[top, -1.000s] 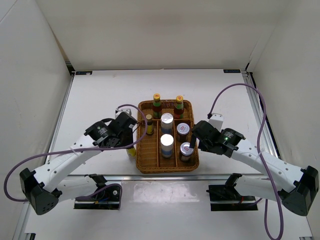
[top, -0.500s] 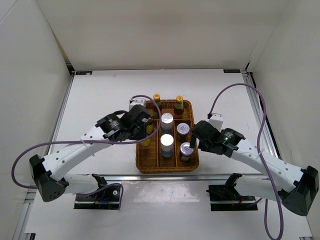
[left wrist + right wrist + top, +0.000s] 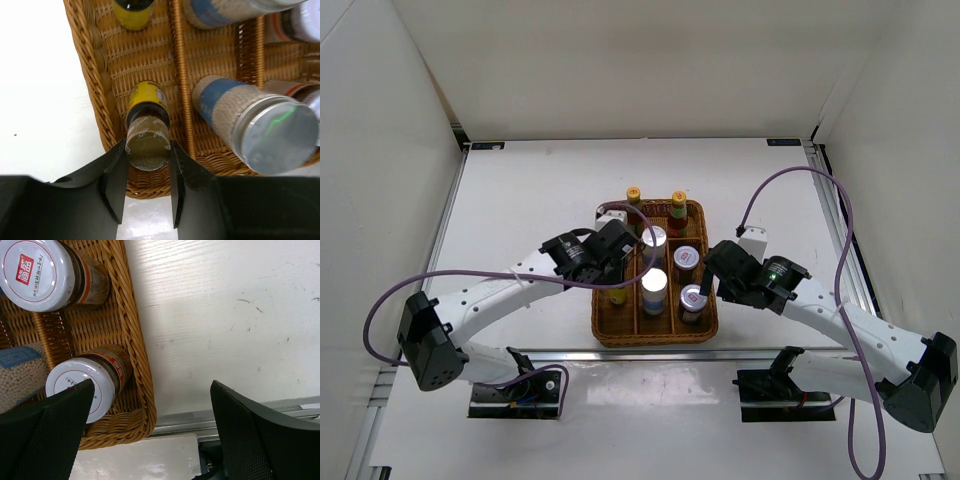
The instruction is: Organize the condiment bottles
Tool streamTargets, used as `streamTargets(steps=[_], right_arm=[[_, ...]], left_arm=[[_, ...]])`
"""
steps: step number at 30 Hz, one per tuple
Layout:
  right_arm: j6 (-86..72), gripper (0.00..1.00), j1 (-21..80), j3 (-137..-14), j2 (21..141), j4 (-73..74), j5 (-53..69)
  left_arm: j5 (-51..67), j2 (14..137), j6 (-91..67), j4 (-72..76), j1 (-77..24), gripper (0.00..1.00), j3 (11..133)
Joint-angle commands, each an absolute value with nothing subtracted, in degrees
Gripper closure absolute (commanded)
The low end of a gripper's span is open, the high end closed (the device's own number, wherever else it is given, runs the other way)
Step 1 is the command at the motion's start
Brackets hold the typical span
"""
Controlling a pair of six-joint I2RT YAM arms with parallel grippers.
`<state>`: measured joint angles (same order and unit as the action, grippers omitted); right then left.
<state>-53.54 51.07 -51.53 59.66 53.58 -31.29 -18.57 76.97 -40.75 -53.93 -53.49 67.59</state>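
My left gripper (image 3: 146,162) is shut on the brown cap of a tiny yellow bottle (image 3: 146,107), held upright in the near left compartment of the wicker tray (image 3: 95,75). I cannot tell if it rests on the floor. The second tiny bottle (image 3: 132,10) stands farther back in the same column. Two white shakers (image 3: 654,238) (image 3: 654,283) fill the middle column, two silver-lidded jars (image 3: 686,258) (image 3: 692,297) the right one, and two tall yellow-capped bottles (image 3: 633,197) (image 3: 678,203) the back. My right gripper (image 3: 150,415) is open and empty, straddling the tray's right rim beside the near jar (image 3: 87,382).
The tray (image 3: 610,330) sits mid-table, close to the front metal rail (image 3: 225,415). White table (image 3: 520,200) lies on both sides and behind it. White walls enclose the workspace. My left arm (image 3: 500,295) reaches across the tray's left rim.
My left arm has swung right from outside the tray's left rim, carrying the tiny yellow bottle over into the tray's left column. The right arm has not moved.
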Motion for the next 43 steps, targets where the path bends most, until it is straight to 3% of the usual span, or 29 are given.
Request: streamTargets(steps=[1,3,4,6,7,8,10,17,29,38,43], right_arm=[[-53.4,0.00,50.9,-51.9,59.1,52.7,-31.8],[-53.4,0.00,50.9,-51.9,59.1,52.7,-31.8],[-53.4,0.00,50.9,-51.9,59.1,52.7,-31.8],[-53.4,0.00,50.9,-51.9,59.1,52.7,-31.8],[-53.4,0.00,50.9,-51.9,59.1,52.7,-31.8],[-53.4,0.00,50.9,-51.9,59.1,52.7,-31.8],[-54.1,0.00,50.9,-51.9,59.1,53.3,-32.3],[-54.6,0.00,50.9,-53.1,59.1,54.6,-32.9],[-54.1,0.00,50.9,-53.1,56.3,53.5,-33.4],[-52.4,0.00,50.9,-53.9,52.1,57.5,-37.1],[-50.0,0.00,50.9,-56.0,52.1,58.1,-38.1]], left_arm=[[-18.5,76.5,-42.0,-51.2,-53.8,0.70,66.4],[-18.5,77.1,-42.6,-51.2,-54.3,0.67,66.4],[-18.5,77.1,-42.6,-51.2,-54.3,0.53,66.4],[-19.9,77.1,-42.6,-51.2,-54.8,0.36,67.1],[-19.9,77.1,-42.6,-51.2,-54.8,0.16,67.1],[-20.4,76.6,-42.0,-51.2,-54.8,0.08,67.9],[-20.4,76.0,-40.2,-51.2,-54.8,0.00,69.8],[-31.1,68.8,-35.2,-55.8,-54.8,0.00,78.7],[-47.5,47.8,-12.2,-40.5,-41.2,0.00,61.4],[-34.7,48.4,-13.5,-34.1,-20.4,0.00,52.4],[-35.4,51.3,-13.6,-29.1,-14.4,0.00,50.4]])
